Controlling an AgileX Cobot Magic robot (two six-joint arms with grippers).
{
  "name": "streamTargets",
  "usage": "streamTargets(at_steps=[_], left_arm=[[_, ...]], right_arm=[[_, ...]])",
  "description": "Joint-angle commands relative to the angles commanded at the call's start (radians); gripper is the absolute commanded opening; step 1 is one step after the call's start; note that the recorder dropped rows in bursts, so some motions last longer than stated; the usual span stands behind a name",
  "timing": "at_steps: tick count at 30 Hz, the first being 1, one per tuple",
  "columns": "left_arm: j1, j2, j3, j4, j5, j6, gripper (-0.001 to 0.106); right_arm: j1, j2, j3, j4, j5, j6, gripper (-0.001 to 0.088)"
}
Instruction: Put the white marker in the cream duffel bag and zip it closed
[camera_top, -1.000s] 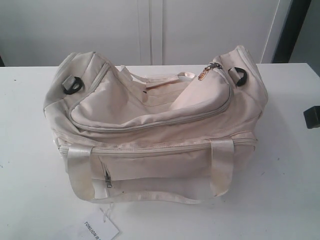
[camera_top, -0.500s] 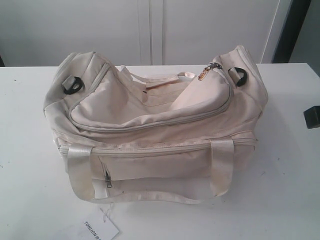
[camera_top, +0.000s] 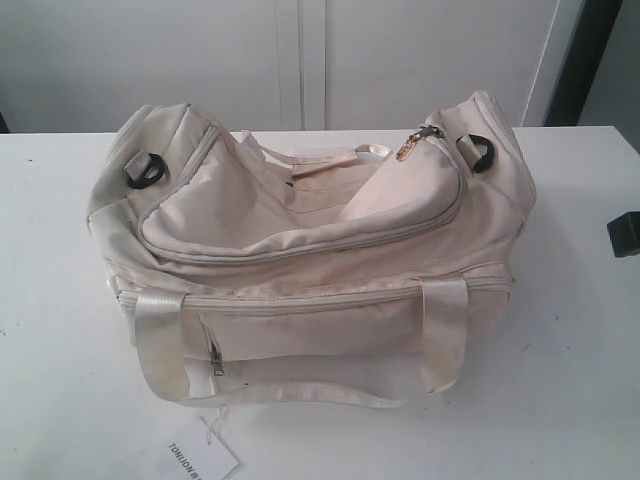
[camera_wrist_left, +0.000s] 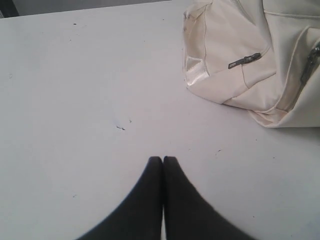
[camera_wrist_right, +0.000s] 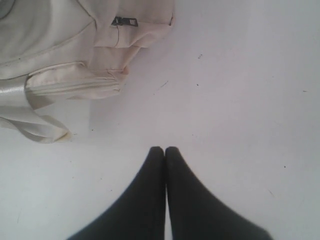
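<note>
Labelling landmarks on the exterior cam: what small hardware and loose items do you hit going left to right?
left black D-ring → paper tag → gold zipper pull → right black D-ring → dark object at the frame edge

We see a white table (camera_top: 570, 380), matte top. Wrist views show small dark specks & scuffs (camera_wrist_left: 121, 128) on it. At the table's front edge lies a white paper tag (camera_top: 203, 458) w/ dark print, partly cut off by the frame; txt too small to read. Behind the table: pale panels (camera_top: 420, 60) w/ vertical seams, and a dark strip (camera_top: 590, 60) at far right.
</note>
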Motion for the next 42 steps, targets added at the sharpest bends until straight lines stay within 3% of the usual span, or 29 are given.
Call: streamTargets(at_steps=[37, 42], left_arm=[[0.000, 0.000, 0.000, 0.000, 0.000, 0.003, 0.000], [0.000, 0.000, 0.000, 0.000, 0.000, 0.003, 0.000]], right_arm=[[0.000, 0.000, 0.000, 0.000, 0.000, 0.000, 0.0000], [0.000, -0.049, 0.000, 0.002, -0.002, 0.000, 0.0000]])
